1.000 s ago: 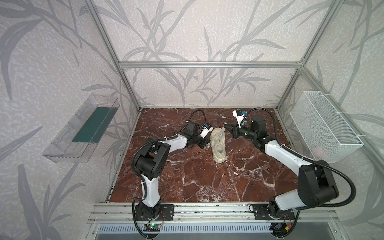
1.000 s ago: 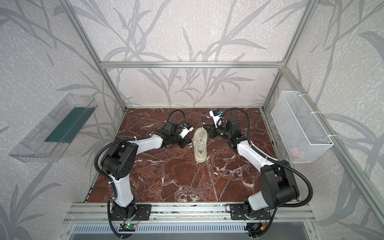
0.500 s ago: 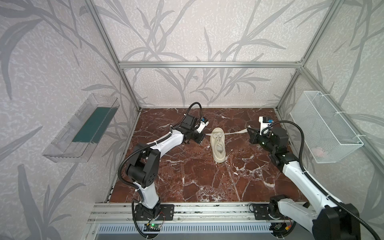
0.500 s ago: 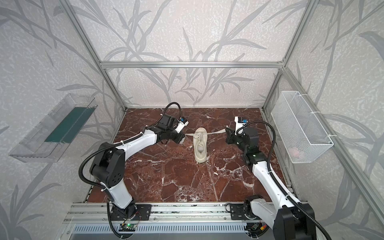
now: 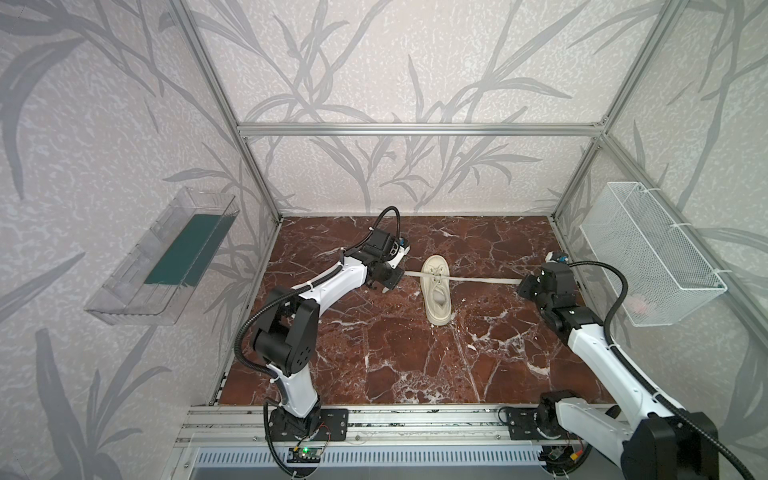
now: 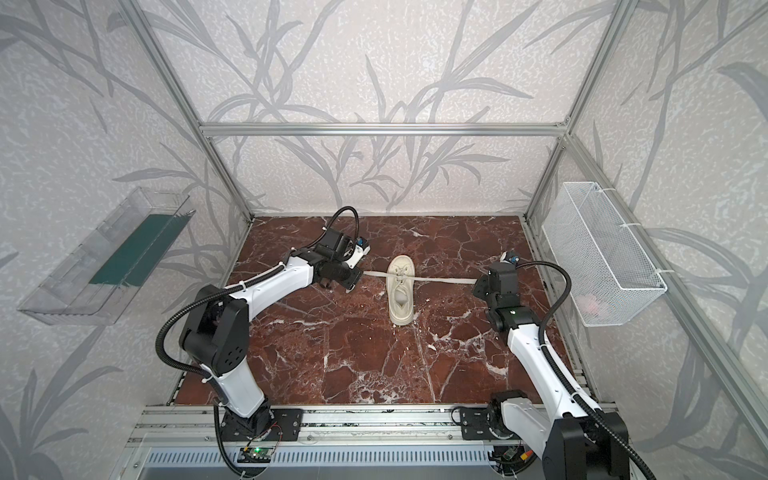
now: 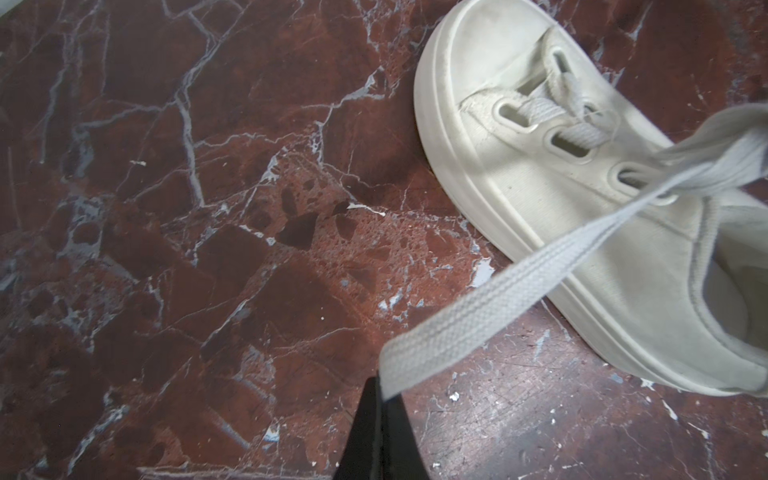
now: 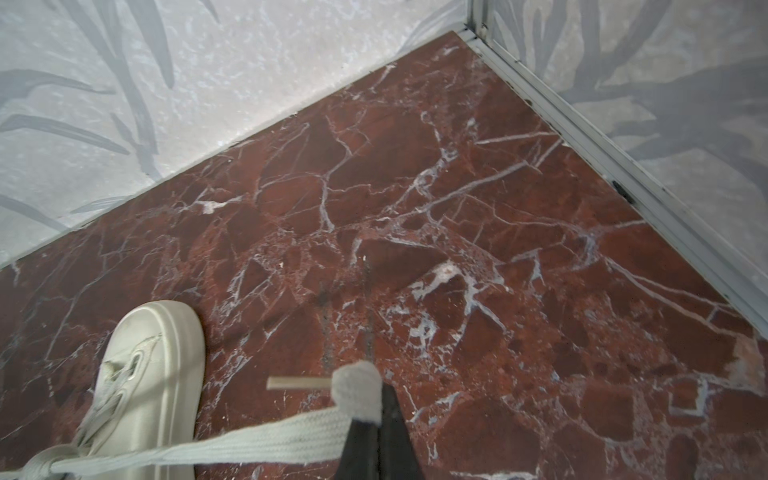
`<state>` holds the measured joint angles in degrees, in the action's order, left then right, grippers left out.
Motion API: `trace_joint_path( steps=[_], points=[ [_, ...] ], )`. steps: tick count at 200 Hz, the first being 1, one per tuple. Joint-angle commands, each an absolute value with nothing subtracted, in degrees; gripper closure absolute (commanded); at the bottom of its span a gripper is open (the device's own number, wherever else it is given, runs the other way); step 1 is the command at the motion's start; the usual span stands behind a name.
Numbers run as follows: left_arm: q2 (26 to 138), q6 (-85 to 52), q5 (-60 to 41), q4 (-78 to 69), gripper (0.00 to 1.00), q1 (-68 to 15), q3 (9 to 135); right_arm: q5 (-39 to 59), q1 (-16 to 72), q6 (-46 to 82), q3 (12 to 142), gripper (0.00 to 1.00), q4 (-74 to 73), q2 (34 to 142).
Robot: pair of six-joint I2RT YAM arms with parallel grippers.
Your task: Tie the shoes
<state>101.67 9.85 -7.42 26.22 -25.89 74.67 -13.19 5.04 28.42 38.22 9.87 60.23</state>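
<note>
Having swung apart, the left hand (image 5: 395,277) is pinching the left lace (image 7: 478,316) and the right hand (image 5: 522,283) the right lace (image 8: 270,436), stretching both taut across the shoe (image 5: 435,293) lying between them, likely cinching a knot.

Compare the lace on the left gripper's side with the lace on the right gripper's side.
The left lace runs a short way from the shoe to the left gripper; the right lace spans much farther to the right gripper. The right lace's tip pokes out past its gripper; the left lace's tip is hidden. Both are flat, cream, taut and pinched in shut grippers.
</note>
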Motion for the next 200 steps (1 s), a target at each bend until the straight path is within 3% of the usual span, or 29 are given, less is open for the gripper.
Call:
trace_joint_path(
  steps=[1,75,200],
  points=[
    [99.29,10.57,-3.1,28.94,1.0,-25.34,76.03,-17.25,3.44,32.38,37.45,1.0,12.71,61.03],
    [97.93,10.2,0.64,32.6,1.0,-22.4,77.34,-14.77,-2.25,44.2,34.73,1.0,18.76,64.15],
    [100.53,10.87,-0.16,33.48,1.0,-16.38,76.05,-19.35,-6.16,51.33,31.86,1.0,23.39,65.48]
  ],
)
